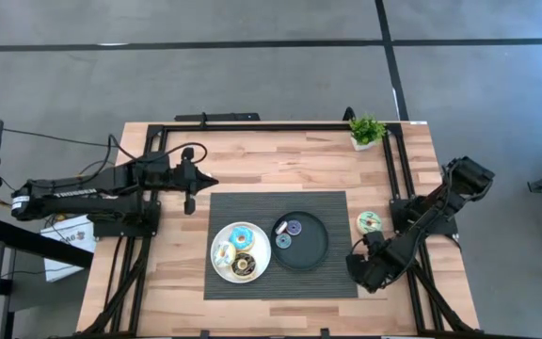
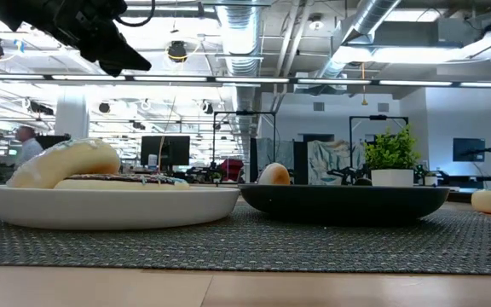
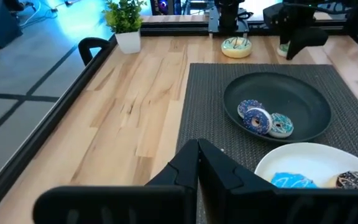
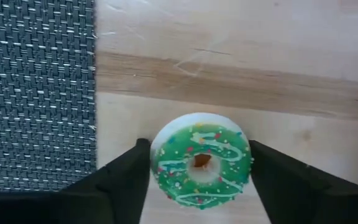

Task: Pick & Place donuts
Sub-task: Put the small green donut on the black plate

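Observation:
My right gripper (image 4: 199,148) hangs open over the near right of the table (image 1: 363,271). Its fingers stand on either side of a small green-iced donut (image 4: 201,159) that lies flat on the wood, with narrow gaps to it. A pale green large donut (image 1: 369,222) lies on the wood just beyond. The white plate (image 1: 216,268) holds the blue (image 1: 242,235), white (image 1: 223,252) and chocolate (image 1: 244,266) donuts. The black plate (image 1: 320,254) holds the small purple (image 3: 253,117) and small blue (image 3: 281,125) ones. No yellow one shows. My left gripper (image 1: 196,181) hovers shut at the mat's far left.
A dark woven mat (image 1: 337,212) lies under both plates. A small potted plant (image 1: 366,130) stands at the far right corner. A black frame (image 1: 398,160) borders the table. Bare wood lies beyond the mat and along its left side.

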Robot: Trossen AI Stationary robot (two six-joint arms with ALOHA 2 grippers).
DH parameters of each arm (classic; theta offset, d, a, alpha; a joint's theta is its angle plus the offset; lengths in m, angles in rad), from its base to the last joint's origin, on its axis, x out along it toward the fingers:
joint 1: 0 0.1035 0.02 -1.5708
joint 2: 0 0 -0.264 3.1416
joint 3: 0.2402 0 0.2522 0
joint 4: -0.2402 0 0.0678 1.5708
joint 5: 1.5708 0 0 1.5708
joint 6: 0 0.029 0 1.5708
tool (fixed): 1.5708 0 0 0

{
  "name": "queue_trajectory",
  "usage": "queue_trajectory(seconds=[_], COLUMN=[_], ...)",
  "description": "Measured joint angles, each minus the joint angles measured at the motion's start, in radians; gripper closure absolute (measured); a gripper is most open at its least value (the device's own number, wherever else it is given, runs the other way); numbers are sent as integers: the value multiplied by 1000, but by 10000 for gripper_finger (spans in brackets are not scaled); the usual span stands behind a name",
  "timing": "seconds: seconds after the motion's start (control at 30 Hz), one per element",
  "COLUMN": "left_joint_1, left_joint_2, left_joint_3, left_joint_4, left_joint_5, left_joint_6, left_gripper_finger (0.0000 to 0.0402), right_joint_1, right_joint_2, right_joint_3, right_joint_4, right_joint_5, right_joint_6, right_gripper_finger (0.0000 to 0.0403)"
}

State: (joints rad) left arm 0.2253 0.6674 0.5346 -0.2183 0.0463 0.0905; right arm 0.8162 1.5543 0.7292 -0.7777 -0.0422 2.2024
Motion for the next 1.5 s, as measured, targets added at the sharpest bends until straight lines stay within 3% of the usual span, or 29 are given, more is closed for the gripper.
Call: queue_trajectory(seconds=[0.23, 0.4, 0.57, 0.73, 0.9, 1.03, 1.23, 1.37, 1.5], left_joint_1=[0, 0, 0, 0, 0, 0, -1, -2, -2], left_joint_2=[0, 0, 0, 0, 0, 0, 0, 0, 0], left_joint_3=[0, 0, 0, 0, 0, 0, 0, 0, 0], left_joint_4=[0, 0, 0, 0, 0, 0, -6, -24, -42], left_joint_5=[0, 0, 0, 0, 0, 0, 23, 27, 27], left_joint_6=[-1, 2, 6, 31, 32, 33, 33, 33, 33], left_gripper_finger=[401, 401, 401, 401, 401, 401, 401, 401, 401], right_joint_1=[0, -4, -40, -136, -298, -430, -542, -557, -558], right_joint_2=[0, 0, -17, -12, 27, 77, 188, 250, 267], right_joint_3=[1, 51, 150, 223, 227, 227, 291, 357, 399], right_joint_4=[-1, -73, -127, -93, 62, 171, 132, 84, 75], right_joint_5=[-4, 29, 241, 425, 345, 234, 85, 69, 68], right_joint_6=[-10, -14, -181, -539, -917, -1099, -1235, -1271, -1297], right_gripper_finger=[244, 278, 282, 280, 279, 274, 273, 261, 225])
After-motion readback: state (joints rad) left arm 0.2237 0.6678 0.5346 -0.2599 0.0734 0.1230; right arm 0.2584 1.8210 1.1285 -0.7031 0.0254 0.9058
